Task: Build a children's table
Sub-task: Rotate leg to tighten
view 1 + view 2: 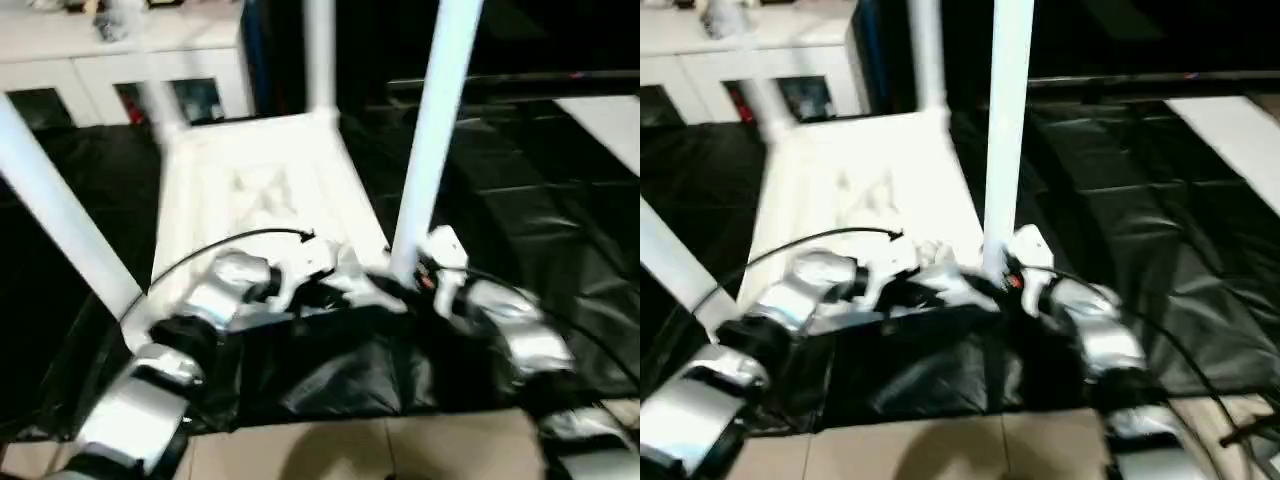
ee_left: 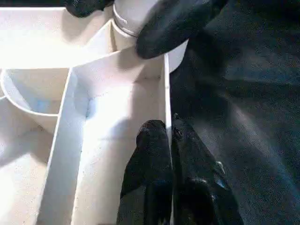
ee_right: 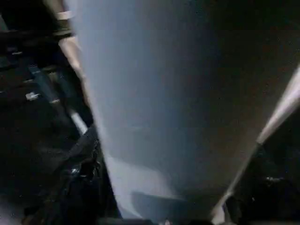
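The white tabletop (image 1: 260,180) lies upside down on a black sheet, ribs facing up. Legs stand in its corner sockets: the far left leg (image 1: 155,105), the far right leg (image 1: 320,55), the near left leg (image 1: 55,215) and the near right leg (image 1: 432,130). My left gripper (image 2: 168,133) is shut on the tabletop's near rim (image 2: 165,93), one finger on each side of the thin wall, close to the near right socket. My right gripper (image 1: 405,275) is shut on the base of the near right leg (image 3: 164,103), with a black finger (image 2: 173,23) pressed against it just above the socket.
A white cabinet with glass doors (image 1: 120,60) stands behind the tabletop. The black sheet (image 1: 520,200) covers the floor around it, and bare tiles (image 1: 330,450) show at the near edge. A white panel (image 1: 610,120) lies at the far right. A black cable (image 1: 240,235) arcs over my left wrist.
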Tool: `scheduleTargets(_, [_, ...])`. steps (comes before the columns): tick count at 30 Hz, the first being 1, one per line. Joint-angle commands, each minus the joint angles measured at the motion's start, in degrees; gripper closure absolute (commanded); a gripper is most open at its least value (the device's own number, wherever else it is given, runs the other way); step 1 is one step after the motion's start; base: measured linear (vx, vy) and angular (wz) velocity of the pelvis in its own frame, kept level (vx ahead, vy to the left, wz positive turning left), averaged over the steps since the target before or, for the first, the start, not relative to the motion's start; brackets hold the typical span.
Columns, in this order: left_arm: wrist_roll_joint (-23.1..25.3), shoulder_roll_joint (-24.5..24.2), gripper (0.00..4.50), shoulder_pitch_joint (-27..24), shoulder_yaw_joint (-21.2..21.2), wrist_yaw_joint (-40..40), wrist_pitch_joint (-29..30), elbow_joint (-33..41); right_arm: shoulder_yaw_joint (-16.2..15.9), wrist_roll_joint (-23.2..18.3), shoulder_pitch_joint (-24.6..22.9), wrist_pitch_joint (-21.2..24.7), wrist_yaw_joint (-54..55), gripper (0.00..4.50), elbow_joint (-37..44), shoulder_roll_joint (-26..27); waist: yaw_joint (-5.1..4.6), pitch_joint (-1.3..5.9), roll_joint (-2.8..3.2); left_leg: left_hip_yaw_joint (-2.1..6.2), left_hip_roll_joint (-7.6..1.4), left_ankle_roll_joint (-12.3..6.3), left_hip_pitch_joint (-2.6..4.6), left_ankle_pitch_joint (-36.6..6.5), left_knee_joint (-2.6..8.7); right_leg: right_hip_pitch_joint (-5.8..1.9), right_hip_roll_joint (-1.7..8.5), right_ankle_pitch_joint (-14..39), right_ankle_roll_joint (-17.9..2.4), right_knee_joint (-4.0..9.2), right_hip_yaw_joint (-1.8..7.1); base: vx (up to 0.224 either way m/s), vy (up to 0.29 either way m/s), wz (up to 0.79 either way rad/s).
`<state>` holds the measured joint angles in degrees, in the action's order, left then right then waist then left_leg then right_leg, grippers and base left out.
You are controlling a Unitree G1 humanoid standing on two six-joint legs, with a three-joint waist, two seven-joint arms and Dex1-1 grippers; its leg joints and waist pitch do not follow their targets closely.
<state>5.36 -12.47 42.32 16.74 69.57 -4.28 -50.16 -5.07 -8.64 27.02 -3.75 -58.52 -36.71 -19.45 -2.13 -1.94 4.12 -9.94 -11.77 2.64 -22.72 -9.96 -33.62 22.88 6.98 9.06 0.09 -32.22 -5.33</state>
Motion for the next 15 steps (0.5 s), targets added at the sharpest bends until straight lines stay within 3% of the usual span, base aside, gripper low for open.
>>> scheduleTargets(1, [-0.7,0.1,4.50,-0.5,1.0,2.6,-1.2,0.6,-1.2,-0.8,-0.3,1.1,-3.4,1.37,1.8,-0.3,0.60,4.49,-0.99,-0.42,-0.98,-12.28,0.79,-3.8,2.64,-3.38,1.06,-4.3,-18.2,1.07,1.40,0.000,0.000,0.00])
scheduleTargets(2, [-0.5,-0.4,4.50,-0.5,1.2,3.7,-1.6,0.4,-1.6,-0.9,-0.2,1.4,-5.5,1.55,2.1,-1.0,0.86,4.49,-1.14,-0.46,-1.00,-12.77,0.80,-3.5,2.56,-3.30,1.05,-4.4,-18.3,1.04,1.37,0.000,0.000,0.00])
scheduleTargets(4, [-0.2,-1.5,4.50,-0.5,1.7,5.6,-2.6,0.0,-2.4,-0.9,0.0,1.4,-8.7,1.73,2.3,-2.3,1.87,4.08,-1.25,-0.72,-1.03,-12.24,0.81,-5.8,2.63,-2.99,1.17,0.3,-17.9,1.35,1.47,0.000,0.000,0.00])
scheduleTargets(7, [-0.1,-2.5,4.50,-0.4,2.2,7.5,-3.8,-0.7,-3.2,-1.3,0.8,1.6,-12.1,2.00,1.8,-3.5,2.56,3.62,-1.49,-0.74,-1.32,-8.55,1.09,-12.3,3.25,-2.73,1.20,10.0,-16.1,2.04,1.68,0.000,0.000,0.00])
scheduleTargets(9, [0.1,-2.8,4.50,-0.3,2.4,8.3,-4.2,-0.9,-3.8,-1.1,1.3,1.5,-13.5,2.14,1.4,-3.9,2.85,3.50,-1.49,-0.73,-1.45,-6.60,1.34,-14.4,3.55,-2.48,1.13,12.4,-15.4,2.25,1.88,0.000,0.000,0.00])
scheduleTargets(13, [0.2,-3.0,4.50,0.1,2.4,9.0,-4.5,-1.5,-4.3,-1.0,1.7,1.9,-15.4,2.39,1.2,-4.2,2.70,3.38,-1.69,-0.69,-1.29,-5.27,1.11,-15.3,3.80,-2.63,1.06,13.5,-14.7,2.24,1.99,0.000,0.000,0.00])
scheduleTargets(15, [0.2,-3.1,4.50,0.3,2.4,9.4,-4.6,-1.7,-4.6,-0.8,1.8,2.3,-16.5,2.43,1.3,-4.4,2.62,3.54,-1.88,-0.75,-1.18,-5.51,1.05,-14.1,3.68,-2.73,1.03,12.0,-14.7,2.07,2.15,0.000,0.000,0.00])
